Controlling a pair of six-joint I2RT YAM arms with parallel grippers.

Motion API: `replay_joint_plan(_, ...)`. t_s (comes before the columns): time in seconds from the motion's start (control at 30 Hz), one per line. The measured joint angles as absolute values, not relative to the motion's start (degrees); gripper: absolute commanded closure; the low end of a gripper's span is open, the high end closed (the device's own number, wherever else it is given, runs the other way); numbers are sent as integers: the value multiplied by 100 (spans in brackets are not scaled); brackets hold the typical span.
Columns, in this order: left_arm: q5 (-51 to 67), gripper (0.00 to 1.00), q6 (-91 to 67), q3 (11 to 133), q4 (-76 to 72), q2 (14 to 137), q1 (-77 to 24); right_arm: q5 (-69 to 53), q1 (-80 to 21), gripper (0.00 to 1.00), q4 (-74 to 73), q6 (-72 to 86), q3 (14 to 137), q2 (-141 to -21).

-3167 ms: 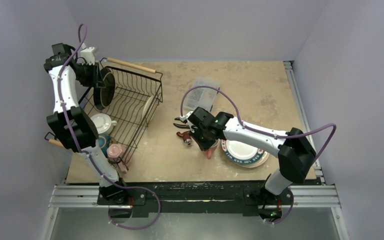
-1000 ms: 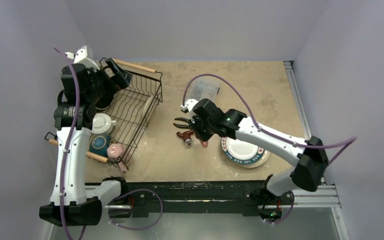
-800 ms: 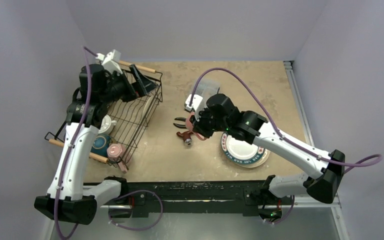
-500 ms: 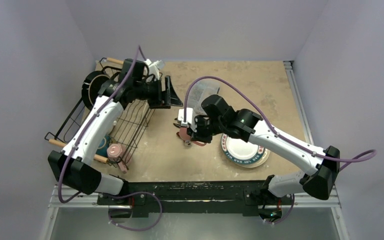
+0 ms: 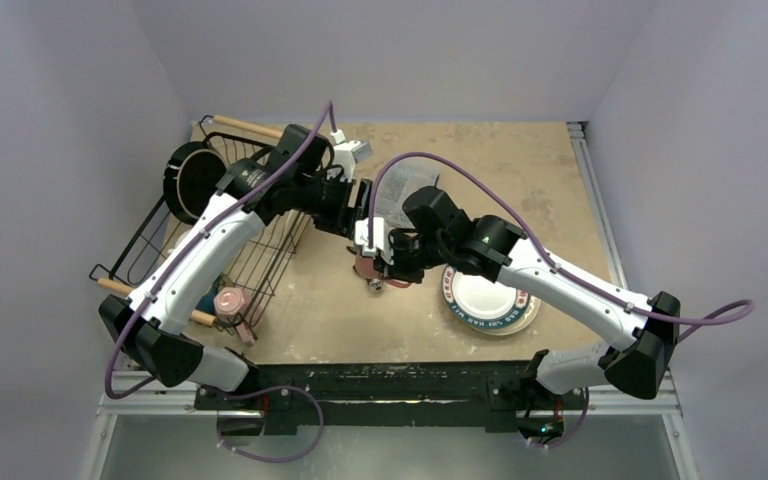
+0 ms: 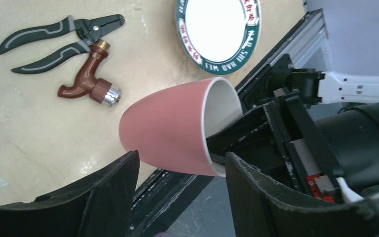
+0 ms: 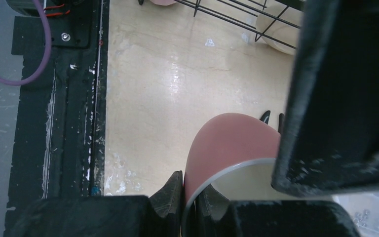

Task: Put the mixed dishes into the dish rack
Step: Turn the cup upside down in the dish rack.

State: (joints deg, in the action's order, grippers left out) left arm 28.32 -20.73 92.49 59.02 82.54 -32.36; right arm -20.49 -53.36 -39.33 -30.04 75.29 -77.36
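Observation:
My right gripper (image 5: pixel 378 258) is shut on the rim of a pink mug (image 5: pixel 367 267), one jaw inside and one outside the wall (image 7: pixel 190 190), holding it tilted above the table. My left gripper (image 5: pixel 358 208) is open, and in the left wrist view its fingers (image 6: pixel 113 197) straddle the mug (image 6: pixel 172 133) without touching it. The black wire dish rack (image 5: pixel 265 250) stands at the left with a dark plate (image 5: pixel 192 180) upright in it and another pink mug (image 5: pixel 228 300) at its near end. A teal-rimmed plate (image 5: pixel 488 302) lies flat on the table under the right arm.
Black pliers (image 6: pixel 59 37) and a brown tap-shaped tool (image 6: pixel 86 86) lie on the table below the mug. A clear compartment box (image 5: pixel 412 188) sits behind the right arm. The left finger (image 7: pixel 335 98) fills the right side of the right wrist view.
My left arm has swung from the rack's far corner to the table's middle, opening round the pink mug. My right gripper has lifted the mug and turned it toward the left gripper.

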Motion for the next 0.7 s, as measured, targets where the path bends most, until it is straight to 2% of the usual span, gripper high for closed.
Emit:
replay_joint_plan(0.17,2377,39,-1876,9251,6128,8265,-3457,-2032,-5354,100,-3942,-2969,7529,-7738)
replay_joint_plan(0.3,2139,24,-1837,9262,6211,8281,-3616,-2016,-5382,100,-3913,-2853,7529,-7738)
replay_joint_plan(0.4,2069,19,-1844,9271,6296,8276,-3503,-2049,-5380,100,-3752,-2622,7494,-7723)
replay_joint_plan(0.53,2528,4,-2152,9113,6014,8060,-2692,-2307,-5218,100,-3052,-2091,7019,-7428)
replay_joint_plan(0.57,2665,2,-2333,8884,5778,7817,-2204,-2486,-5070,100,-2936,-1874,6849,-7275)
replay_joint_plan(0.7,3124,0,-3004,8248,5092,7002,-1090,-3448,-4152,100,-2469,-851,6626,-6976)
